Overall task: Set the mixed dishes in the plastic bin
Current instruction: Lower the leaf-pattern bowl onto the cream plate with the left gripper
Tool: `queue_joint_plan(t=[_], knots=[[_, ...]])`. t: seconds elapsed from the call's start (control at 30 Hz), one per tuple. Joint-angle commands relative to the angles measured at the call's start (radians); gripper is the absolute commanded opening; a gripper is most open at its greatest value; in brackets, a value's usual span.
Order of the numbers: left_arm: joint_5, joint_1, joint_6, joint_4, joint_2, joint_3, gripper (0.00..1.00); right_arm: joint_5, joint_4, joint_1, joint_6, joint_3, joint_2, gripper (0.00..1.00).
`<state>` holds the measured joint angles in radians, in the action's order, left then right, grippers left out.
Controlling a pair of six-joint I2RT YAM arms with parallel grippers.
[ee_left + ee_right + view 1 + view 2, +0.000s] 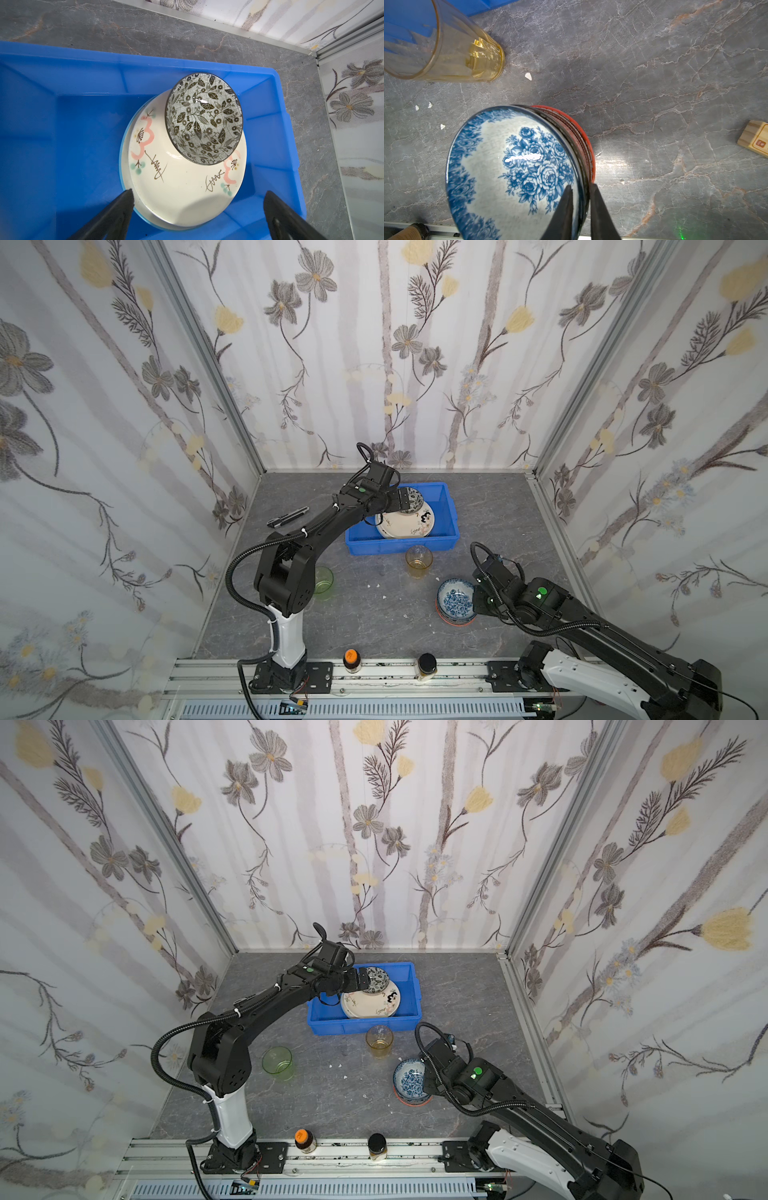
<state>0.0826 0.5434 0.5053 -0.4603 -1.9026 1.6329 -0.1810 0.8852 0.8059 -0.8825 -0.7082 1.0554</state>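
Observation:
The blue plastic bin [446,506] [411,986] [62,124] holds stacked plates with a cream plate [411,526] [182,191] on top. A black-white leaf bowl [413,498] [203,118] rests on that plate. My left gripper [401,499] [198,191] hangs open over the bin, holding nothing. A blue floral bowl [456,599] [512,166] sits nested in an orange bowl [583,135] on the table. My right gripper [581,185] is part open astride its rim, one finger inside and one outside. An amber tumbler [419,561] [446,47] and a green tumbler [322,578] [277,1063] stand on the table.
Two small jars, orange-lidded [351,657] and black-lidded [427,664], stand at the front rail. A black pen-like tool [288,517] lies left of the bin. A wooden block [756,138] lies by the right arm. Small white chips [374,585] dot the table. Walls close three sides.

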Motion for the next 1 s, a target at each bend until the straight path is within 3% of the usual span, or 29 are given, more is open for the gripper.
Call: queue_joint_plan(t=[0.0,0.3,0.97], knots=[[0.002,0.001,-0.003,0.006,-0.004,0.007,1.00,0.002,-0.032,0.001,-0.022,0.001,0.004,0.16],[-0.003,0.000,-0.006,0.006,-0.002,0.000,1.00,-0.008,-0.015,0.001,-0.022,-0.011,0.005,0.09],[-0.001,0.005,-0.006,0.006,-0.006,-0.002,1.00,-0.028,0.018,0.001,-0.024,-0.034,-0.010,0.08]])
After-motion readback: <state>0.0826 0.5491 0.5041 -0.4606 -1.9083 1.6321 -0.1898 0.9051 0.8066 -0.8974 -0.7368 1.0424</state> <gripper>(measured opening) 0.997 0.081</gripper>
